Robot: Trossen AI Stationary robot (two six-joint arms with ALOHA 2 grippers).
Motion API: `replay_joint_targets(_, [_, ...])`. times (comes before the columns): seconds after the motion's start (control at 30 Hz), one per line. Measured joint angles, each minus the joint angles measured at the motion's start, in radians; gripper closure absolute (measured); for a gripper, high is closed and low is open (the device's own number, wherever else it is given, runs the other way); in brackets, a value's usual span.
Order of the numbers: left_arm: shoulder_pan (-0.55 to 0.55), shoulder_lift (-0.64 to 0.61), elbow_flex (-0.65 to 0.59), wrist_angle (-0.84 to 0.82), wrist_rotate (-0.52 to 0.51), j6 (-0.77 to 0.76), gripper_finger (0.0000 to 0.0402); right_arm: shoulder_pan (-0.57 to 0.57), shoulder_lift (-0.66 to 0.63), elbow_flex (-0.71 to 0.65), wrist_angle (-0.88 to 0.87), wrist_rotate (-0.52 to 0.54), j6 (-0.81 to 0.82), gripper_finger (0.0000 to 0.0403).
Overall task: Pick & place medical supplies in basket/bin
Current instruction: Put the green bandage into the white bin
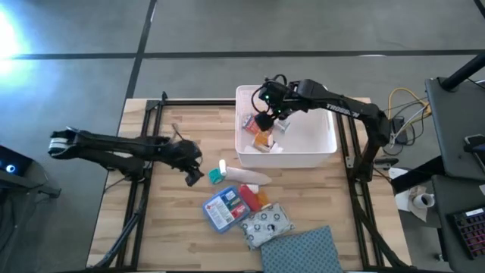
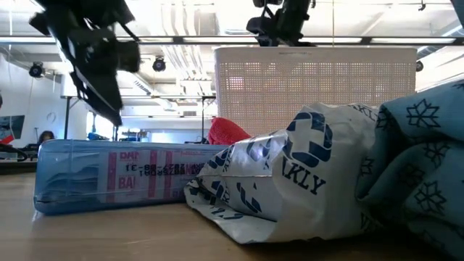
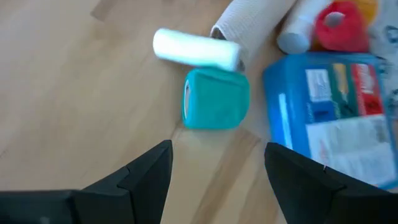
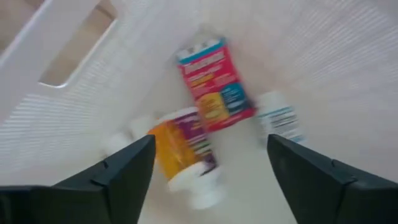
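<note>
Item: left gripper point(image 1: 193, 176), at the table's left-centre, fingers spread wide and holding nothing. In the left wrist view its two dark fingers point(image 3: 146, 177) framed bare wood, with the teal roll point(image 3: 216, 99) lying just ahead of the gap, slightly toward one finger.

Item: teal roll point(image 1: 217, 176), on the table just right of the left gripper and close in front of the bin's near wall. Short and stubby; its axis ran roughly along the line of the jaws. A small white cylinder point(image 3: 196, 49) lay just beyond it, and a white rolled bandage point(image 1: 248, 176) just beside it. Judged the likeliest next pick, since the left gripper was by far the nearer.

Item: blue-and-red flat packet point(image 1: 223, 207), red pack point(image 1: 247, 196) and white patterned pouch point(image 1: 267, 225), grouped on the table nearer the front edge, all well outside the jaws.

Item: white bin point(image 1: 326, 155), at the table's far centre-right, already holding an orange bottle point(image 4: 180, 146), a red packet point(image 4: 214, 84) and a white bottle point(image 4: 280, 121).

Item: right gripper point(image 1: 267, 106), hovering over the bin's left half, fingers wide apart and empty, the binned items below the gap.

Item: blue-grey dotted cloth point(image 1: 303, 254), at the front edge, not a supply
</note>
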Motion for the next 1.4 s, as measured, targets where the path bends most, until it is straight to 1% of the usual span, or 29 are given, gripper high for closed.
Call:
replay_joint_targets(0.1, [0.000,0.085,0.005,0.086,-0.042,0.017,0.0167,0.032,-0.020,0.030,-0.026,0.111,-0.048,0.0077])
replay_joint_targets(0.17, [0.000,0.128,0.022,0.140,-0.045,0.039,0.0166,0.066,-0.047,0.047,-0.042,0.186,-0.099,0.0062])
replay_joint_targets(0.27, [0.000,0.176,0.057,0.129,-0.049,0.085,0.0167,0.110,-0.090,0.060,-0.059,0.263,-0.143,0.0041])
replay_joint_targets(0.33, [0.000,0.194,0.074,0.092,-0.050,0.150,0.0167,0.132,-0.118,0.061,-0.080,0.272,-0.168,0.0033])
replay_joint_targets(0.4, [-0.010,0.202,0.085,0.053,-0.052,0.273,0.0166,0.155,-0.152,0.059,-0.111,0.284,-0.208,0.0031])
replay_joint_targets(0.5, [-0.042,0.206,0.081,0.020,-0.048,0.534,0.0166,0.183,-0.195,0.057,-0.168,0.316,-0.245,0.0031])
replay_joint_targets(0.63, [-0.080,0.242,0.086,0.046,-0.050,0.848,0.0167,0.196,-0.225,0.052,-0.210,0.382,-0.247,0.0030])
replay_joint_targets(0.7, [-0.088,0.275,0.089,0.066,-0.053,0.982,0.0166,0.195,-0.238,0.051,-0.217,0.394,-0.244,0.0030])
replay_joint_targets(0.73, [-0.089,0.296,0.090,0.065,-0.066,1.034,0.0166,0.195,-0.244,0.051,-0.216,0.395,-0.244,0.0030])
replay_joint_targets(0.8, [-0.088,0.336,0.090,0.067,-0.138,1.096,0.0166,0.195,-0.249,0.051,-0.216,0.395,-0.244,0.0030])
replay_joint_targets(0.9, [-0.085,0.388,0.090,0.096,-0.282,1.127,0.0166,0.195,-0.249,0.048,-0.216,0.396,-0.243,0.0030])
replay_joint_targets(0.97, [-0.085,0.410,0.090,0.132,-0.344,1.128,0.0166,0.195,-0.248,0.048,-0.216,0.396,-0.242,0.0030])
replay_joint_targets(1.1, [-0.092,0.416,0.091,0.170,-0.356,1.128,0.0166,0.195,-0.244,0.037,-0.216,0.397,-0.241,0.0030])
replay_joint_targets(1.27, [-0.099,0.388,0.091,0.122,-0.356,1.125,0.0166,0.195,-0.244,-0.005,-0.214,0.397,-0.239,0.0030])
replay_joint_targets(1.33, [-0.099,0.368,0.091,0.081,-0.356,1.082,0.0166,0.195,-0.244,-0.029,-0.214,0.397,-0.237,0.0030])
replay_joint_targets(1.4, [-0.098,0.339,0.091,0.037,-0.354,0.962,0.0166,0.195,-0.244,-0.053,-0.213,0.394,-0.225,0.0030])
